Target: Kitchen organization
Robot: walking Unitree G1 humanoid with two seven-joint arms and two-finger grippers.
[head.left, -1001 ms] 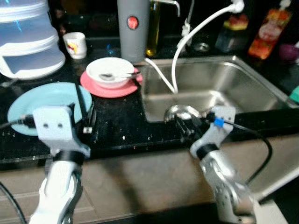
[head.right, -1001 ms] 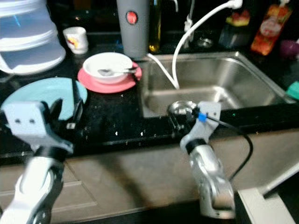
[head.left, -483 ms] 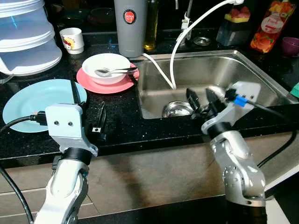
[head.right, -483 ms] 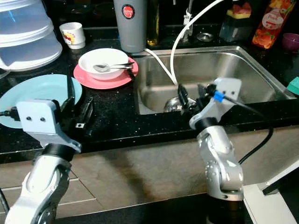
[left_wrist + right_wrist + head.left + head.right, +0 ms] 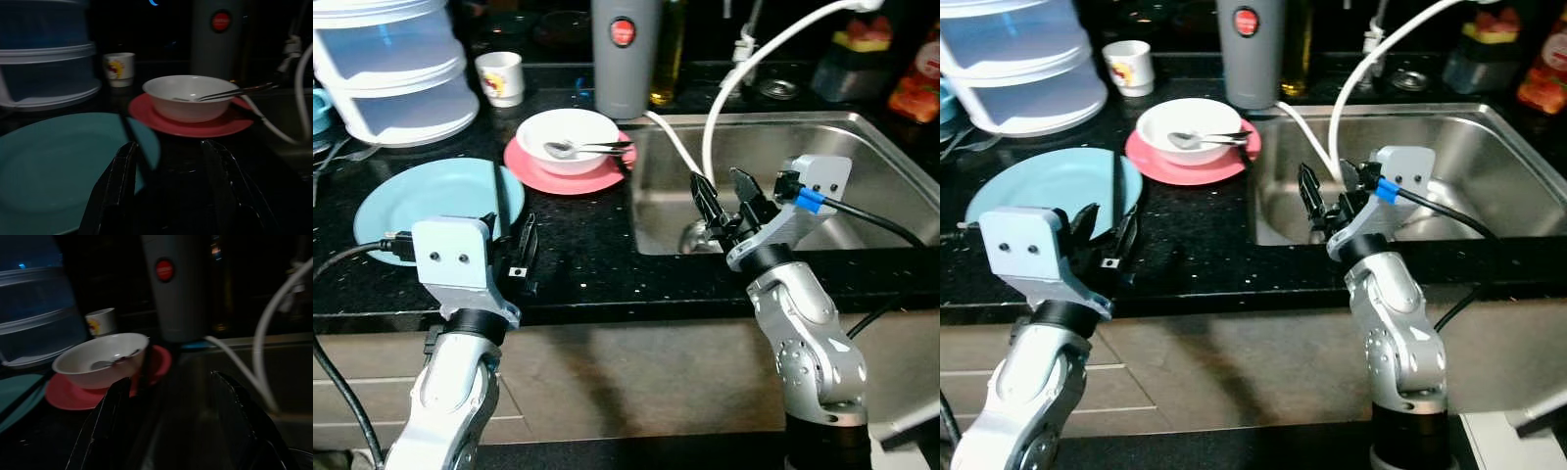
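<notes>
Currently approach step, nothing being carried. Right gripper (image 5: 724, 196) hovering at frame centre over sink (image 5: 862, 157) left wall, fingers spread, holding nothing, pointing toward white bowl (image 5: 573, 140). Bowl sitting on pink plate (image 5: 533, 162), upper centre-left, spoon (image 5: 592, 148) lying inside. Left gripper (image 5: 509, 240) spread, empty, resting low over counter (image 5: 597, 255) beside blue plate (image 5: 421, 201). Judging next move: right gripper reaching up-left across sink edge, closing on bowl rim or spoon handle without tipping bowl.
</notes>
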